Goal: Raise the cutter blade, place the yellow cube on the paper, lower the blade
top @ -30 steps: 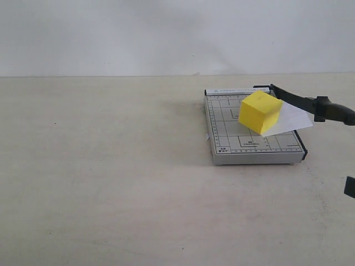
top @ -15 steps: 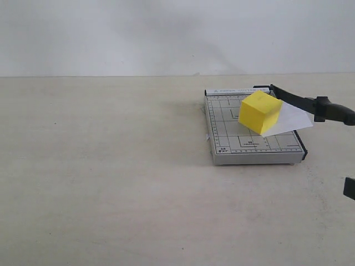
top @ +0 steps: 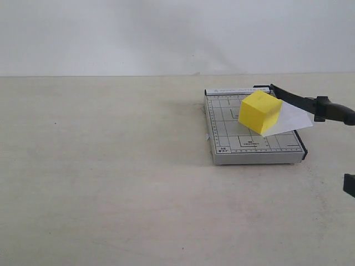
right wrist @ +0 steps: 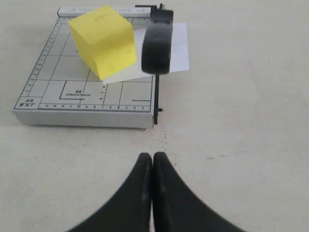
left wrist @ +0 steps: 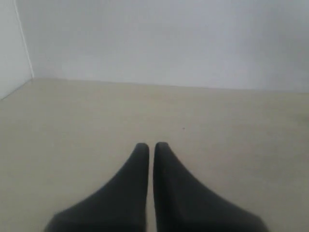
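Cube [top: 259, 112]: yellow, sitting on the paper over the far right part of the board, turned so one corner points toward the board's near side.
Paper [top: 294, 119]: a white sheet flat under the cube. Its right part sticks out past the board's right side, below the blade.
Blade [top: 302, 102]: black, hinged at the board's far right corner and lifted off the board. It slants outward, with its thick handle in the air above the paper's overhang. Nothing touches it.
Board [top: 227, 133]: grey and gridded, lying flat on the worktop right of the middle, closer to the far edge than to the near one.
Right end effector [right wrist: 152, 155]: closed with the fingers together and empty. It is over bare worktop near the board's near right corner, apart from the handle.
Left end effector [left wrist: 150, 145]: closed and empty, over bare worktop, pointing at the far edge.
Worktop [top: 111, 177]: pale beige, meeting a white wall along the far edge.
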Robot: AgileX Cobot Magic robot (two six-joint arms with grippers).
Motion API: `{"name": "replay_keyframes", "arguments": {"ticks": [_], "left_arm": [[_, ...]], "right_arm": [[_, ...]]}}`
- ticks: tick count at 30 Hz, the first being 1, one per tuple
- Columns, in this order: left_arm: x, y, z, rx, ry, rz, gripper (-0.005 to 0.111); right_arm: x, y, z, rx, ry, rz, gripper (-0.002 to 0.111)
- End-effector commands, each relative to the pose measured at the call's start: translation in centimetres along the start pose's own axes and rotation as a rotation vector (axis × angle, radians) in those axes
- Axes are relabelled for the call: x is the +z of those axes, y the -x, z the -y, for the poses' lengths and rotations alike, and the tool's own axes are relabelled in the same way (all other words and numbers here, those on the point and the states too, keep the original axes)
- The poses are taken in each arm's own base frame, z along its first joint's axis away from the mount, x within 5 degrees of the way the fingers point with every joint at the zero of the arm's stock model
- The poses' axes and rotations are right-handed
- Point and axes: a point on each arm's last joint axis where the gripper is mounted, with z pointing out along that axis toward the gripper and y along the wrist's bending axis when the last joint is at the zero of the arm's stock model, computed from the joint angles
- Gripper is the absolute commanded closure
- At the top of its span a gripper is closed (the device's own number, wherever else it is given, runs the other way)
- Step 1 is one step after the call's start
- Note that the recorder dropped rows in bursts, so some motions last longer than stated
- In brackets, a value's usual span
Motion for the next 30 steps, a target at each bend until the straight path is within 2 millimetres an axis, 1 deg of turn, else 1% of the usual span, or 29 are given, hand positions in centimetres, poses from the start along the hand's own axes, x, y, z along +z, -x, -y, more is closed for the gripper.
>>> {"name": "replay_keyframes", "arguments": {"ticks": [1, 3, 4, 6, 9, 10, 11, 12, 13, 14, 16, 18, 19, 20, 21, 24, 25, 26, 28, 30], "left_arm": [[-0.1, -0.5, -0.6, 0.068, 0.068, -0.053, 0.102], [-0.1, -0.5, -0.8, 0.101, 0.081, -0.055, 0.102], [-0.1, -0.5, -0.8, 0.105, 0.082, -0.054, 0.102], [-0.1, -0.4, -0.7, 0.105, 0.076, -0.045, 0.102], [0.0, 0.0, -0.5, 0.1, 0.052, -0.008, 0.102], [0.0, 0.1, -0.3, 0.094, 0.038, 0.011, 0.102], [0.0, 0.3, -0.2, 0.094, 0.025, 0.032, 0.102], [0.0, 0.5, -0.1, 0.096, 0.015, 0.05, 0.102], [-0.1, 0.6, 0.0, 0.097, 0.003, 0.07, 0.102], [-0.1, 0.8, 0.1, 0.097, -0.006, 0.085, 0.102], [-0.1, 0.9, 0.2, 0.098, -0.017, 0.102, 0.102], [-0.1, 1.0, 0.2, 0.098, -0.021, 0.108, 0.102], [-0.1, 1.0, 0.2, 0.098, -0.021, 0.108, 0.102], [-0.1, 1.0, 0.2, 0.098, -0.021, 0.108, 0.102], [-0.1, 1.0, 0.2, 0.098, -0.021, 0.108, 0.102], [-0.1, 1.0, 0.2, 0.098, -0.021, 0.108, 0.102], [-0.1, 1.0, 0.2, 0.099, -0.02, 0.108, 0.102], [-0.1, 1.0, 0.2, 0.099, -0.02, 0.108, 0.102], [-0.1, 1.0, 0.2, 0.099, -0.02, 0.108, 0.102], [-0.1, 1.0, 0.2, 0.099, -0.02, 0.108, 0.102]], "right_arm": [[-0.4, 1.4, -0.1, -0.052, 0.004, 0.145, 0.108], [-0.6, 2.1, -0.1, -0.078, 0.005, 0.227, 0.108], [-0.7, 2.8, -0.2, -0.078, 0.008, 0.301, 0.108], [-1.1, 4.1, -0.2, -0.078, 0.01, 0.376, 0.108], [-1.1, 7.0, -0.3, -0.076, 0.005, 0.347, 0.108], [-0.9, 8.7, -0.2, -0.101, -0.008, 0.306, 0.108], [-0.6, 9.8, -0.1, -0.112, -0.018, 0.274, 0.108], [-0.1, 11.0, 0.0, -0.111, -0.028, 0.236, 0.108], [0.3, 12.9, 0.5, -0.1, -0.051, 0.192, 0.108], [0.9, 14.1, 0.8, -0.083, -0.064, 0.141, 0.108], [1.6, 16.6, 1.5, -0.056, -0.089, -0.013, 0.108], [1.7, 18.1, 1.6, -0.076, -0.089, -0.192, 0.106], [1.9, 18.6, 1.6, -0.083, -0.087, -0.268, 0.101], [2.1, 19.0, 1.6, -0.082, -0.084, -0.309, 0.096], [2.3, 19.3, 1.5, -0.079, -0.069, -0.342, 0.089], [3.2, 19.5, 1.2, -0.085, -0.031, -0.383, 0.068], [3.4, 19.4, 1.2, -0.083, -0.029, -0.391, 0.063], [3.7, 19.1, 1.3, -0.082, -0.027, -0.413, 0.061], [4.0, 18.8, 1.3, -0.078, -0.025, -0.451, 0.061], [4.2, 18.6, 1.3, -0.062, -0.024, -0.448, 0.061]]}}
